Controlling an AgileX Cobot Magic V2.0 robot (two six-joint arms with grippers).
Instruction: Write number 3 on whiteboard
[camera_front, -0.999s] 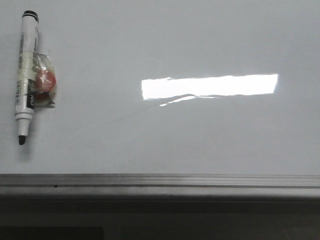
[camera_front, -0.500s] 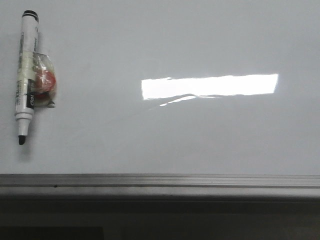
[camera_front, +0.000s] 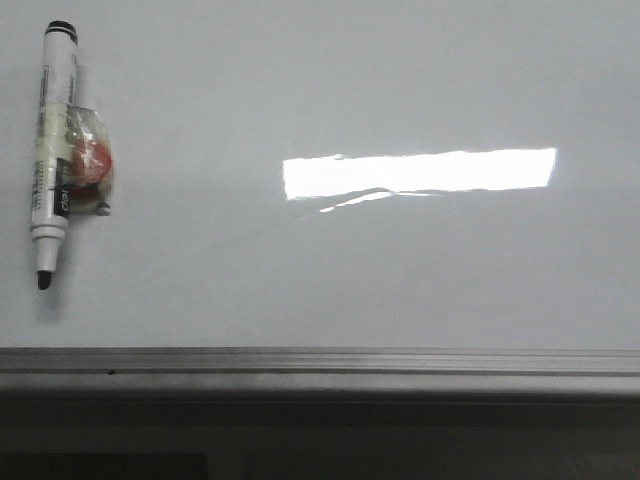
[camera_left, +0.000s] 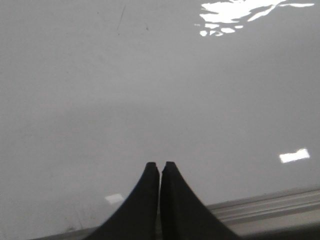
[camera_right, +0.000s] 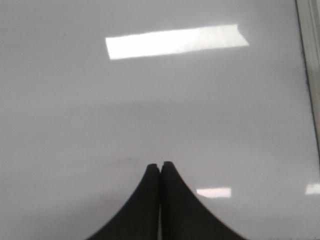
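Note:
The whiteboard (camera_front: 330, 270) fills the front view, pale and glossy, with a silver frame strip (camera_front: 320, 362) along its near edge. No number 3 shows on it. A white marker (camera_front: 52, 150) with a black tip lies at the far left, tip toward the frame, with a clear-wrapped red lump (camera_front: 88, 165) taped to its side. Neither gripper shows in the front view. My left gripper (camera_left: 160, 164) is shut and empty over bare board near the frame strip (camera_left: 270, 207). My right gripper (camera_right: 160, 164) is shut and empty over bare board (camera_right: 150, 115).
A bright rectangular glare patch (camera_front: 420, 172) lies on the board right of centre. It also shows in the right wrist view (camera_right: 175, 41). The board's frame edge (camera_right: 309, 60) runs along one side of the right wrist view. Below the front frame strip is a dark gap.

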